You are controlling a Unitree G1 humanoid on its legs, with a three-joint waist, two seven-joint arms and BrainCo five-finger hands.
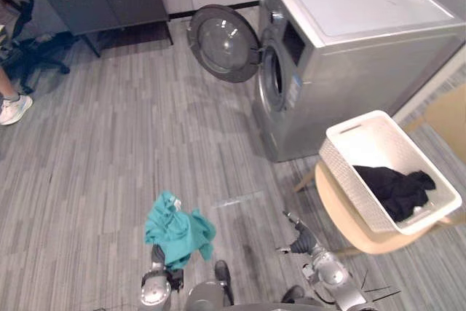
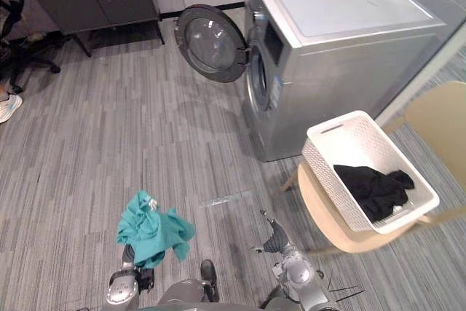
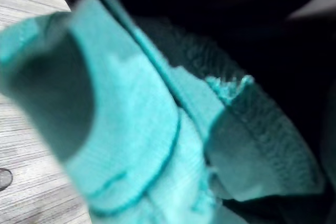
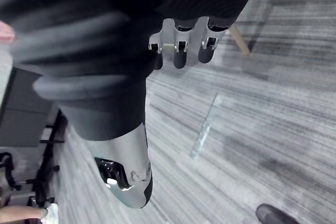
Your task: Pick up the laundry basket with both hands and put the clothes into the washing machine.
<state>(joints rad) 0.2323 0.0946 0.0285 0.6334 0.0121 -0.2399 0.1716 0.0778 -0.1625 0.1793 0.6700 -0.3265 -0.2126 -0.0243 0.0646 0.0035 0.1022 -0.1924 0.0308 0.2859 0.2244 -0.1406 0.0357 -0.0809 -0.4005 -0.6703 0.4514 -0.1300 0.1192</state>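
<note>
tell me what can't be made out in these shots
Washing machine drum: dark inside the port, seen side-on, eye views.
Laundry basket floor: black garment covers part, eye views.
Person: cut off by left edge, left eye view, just a leg and shoe.

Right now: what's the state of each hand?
Left hand: buried under the teal garment; closed, gripping it.
Right hand: open, holding nothing.
</note>
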